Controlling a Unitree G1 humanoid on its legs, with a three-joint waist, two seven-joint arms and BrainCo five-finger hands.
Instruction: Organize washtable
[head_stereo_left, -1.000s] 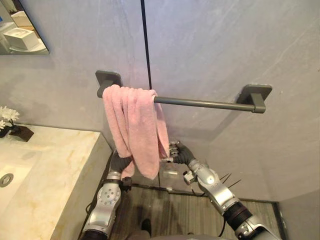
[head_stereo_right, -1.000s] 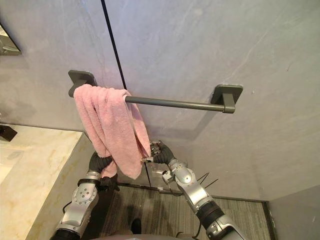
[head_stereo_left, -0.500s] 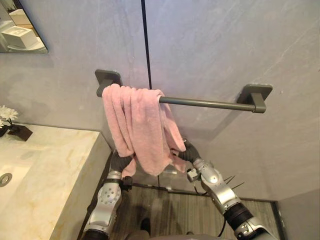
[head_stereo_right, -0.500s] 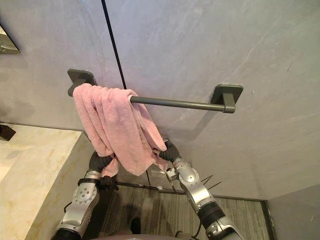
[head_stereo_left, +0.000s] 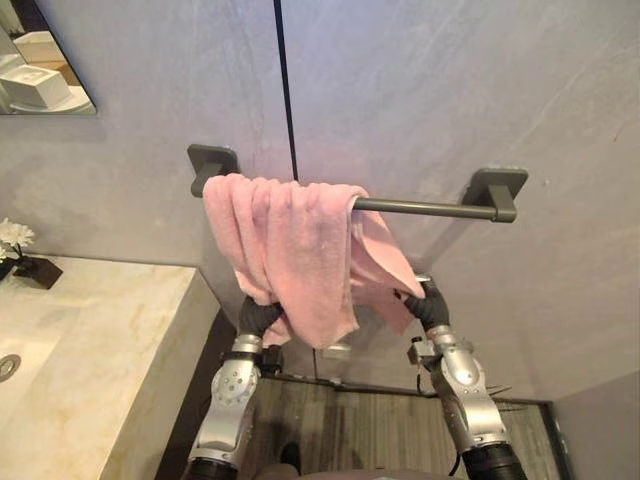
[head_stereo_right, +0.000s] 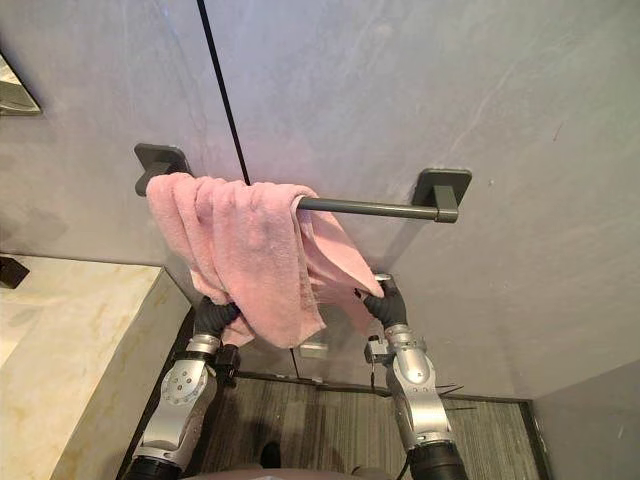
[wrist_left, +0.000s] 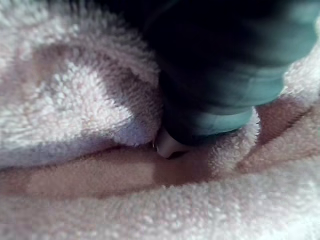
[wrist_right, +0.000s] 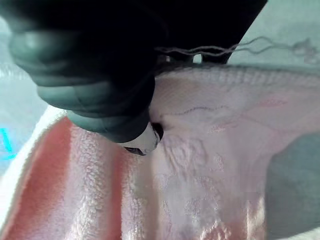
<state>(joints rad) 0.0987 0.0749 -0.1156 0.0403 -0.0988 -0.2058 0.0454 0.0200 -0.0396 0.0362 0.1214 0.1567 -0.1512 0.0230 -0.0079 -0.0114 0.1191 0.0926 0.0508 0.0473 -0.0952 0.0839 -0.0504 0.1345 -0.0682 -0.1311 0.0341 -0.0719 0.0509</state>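
The towel (head_stereo_left: 290, 250) hangs over the left end of the rail (head_stereo_left: 430, 208) on the wall (head_stereo_left: 450, 90); the bench (head_stereo_left: 90, 340) stands to its left.

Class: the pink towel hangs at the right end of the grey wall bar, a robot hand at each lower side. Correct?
No. The pink towel hangs at the left end of the bar, per the left eye view; left hand and right hand are at its lower sides.

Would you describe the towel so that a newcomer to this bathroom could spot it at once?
On the grey wall beside the marble counter, a dark bar is fixed. The towel hangs bunched over the bar's left end, with the left hand and the right hand at its lower edge. It is the one pink, fluffy thing.
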